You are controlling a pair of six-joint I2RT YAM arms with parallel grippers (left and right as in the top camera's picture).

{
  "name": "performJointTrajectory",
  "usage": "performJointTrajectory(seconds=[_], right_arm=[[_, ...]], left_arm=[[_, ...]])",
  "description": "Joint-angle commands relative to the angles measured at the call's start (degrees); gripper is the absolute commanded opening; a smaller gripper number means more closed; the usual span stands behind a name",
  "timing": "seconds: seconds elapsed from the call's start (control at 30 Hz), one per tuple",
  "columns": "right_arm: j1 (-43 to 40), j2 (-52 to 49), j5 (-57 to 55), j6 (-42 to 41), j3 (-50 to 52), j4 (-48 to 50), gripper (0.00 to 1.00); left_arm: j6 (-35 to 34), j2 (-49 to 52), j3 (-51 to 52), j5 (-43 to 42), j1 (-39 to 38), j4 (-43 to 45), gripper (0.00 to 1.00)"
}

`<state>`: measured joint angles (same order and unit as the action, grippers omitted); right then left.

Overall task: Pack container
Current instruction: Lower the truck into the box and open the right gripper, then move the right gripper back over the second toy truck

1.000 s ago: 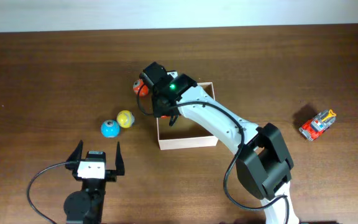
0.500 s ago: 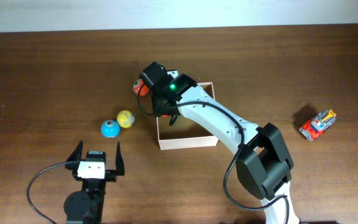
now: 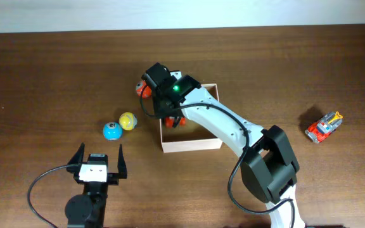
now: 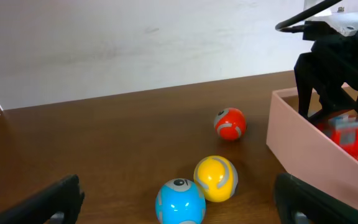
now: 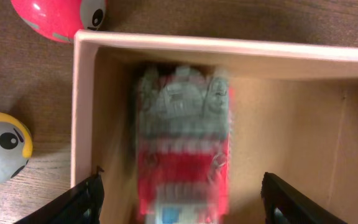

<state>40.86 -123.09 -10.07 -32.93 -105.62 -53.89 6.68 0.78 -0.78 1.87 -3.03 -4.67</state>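
The container [image 3: 192, 144] is a square shallow box with white walls and a tan floor, at mid table. My right gripper [image 3: 170, 115] hangs open over its left end. A red and grey toy car [image 5: 182, 149], blurred by motion, is loose between the open fingers [image 5: 179, 202] inside the container [image 5: 82, 106]. The car also shows in the overhead view [image 3: 175, 121] and the left wrist view [image 4: 348, 134]. My left gripper [image 3: 98, 161] is open and empty near the front edge, facing the balls.
A blue ball [image 3: 111, 131] and a yellow ball [image 3: 127, 120] lie left of the container. A red ball [image 3: 143, 88] lies at its far left corner. A second red toy car [image 3: 324, 126] lies far right.
The red toy car now shows in the container under my right gripper, blurred as if just let go. Neither arm has visibly moved.
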Motion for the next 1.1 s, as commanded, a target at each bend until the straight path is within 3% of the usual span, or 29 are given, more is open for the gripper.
performJointTrajectory(seconds=[0.0, 0.33, 0.73, 0.9, 1.07], right_arm=[[-0.1, -0.2, -1.2, 0.0, 0.3, 0.2, 0.76], [-0.6, -0.1, -2.3, 1.6, 0.2, 0.6, 0.76], [-5.0, 7.0, -3.0, 5.3, -7.1, -7.5, 0.62], [-9.7, 12.8, -4.2, 4.9, -8.0, -12.5, 0.62], [-19.1, 17.5, -4.8, -2.8, -8.0, -18.9, 0.67]], left_arm=[[0.9, -0.4, 0.2, -0.7, 0.3, -0.1, 0.99], [0.9, -0.4, 0.2, -0.7, 0.3, -0.1, 0.99], [0.9, -0.4, 0.2, -0.7, 0.3, -0.1, 0.99], [0.9, -0.4, 0.2, -0.7, 0.3, -0.1, 0.99], [0.9, -0.4, 0.2, -0.6, 0.3, -0.1, 0.99]])
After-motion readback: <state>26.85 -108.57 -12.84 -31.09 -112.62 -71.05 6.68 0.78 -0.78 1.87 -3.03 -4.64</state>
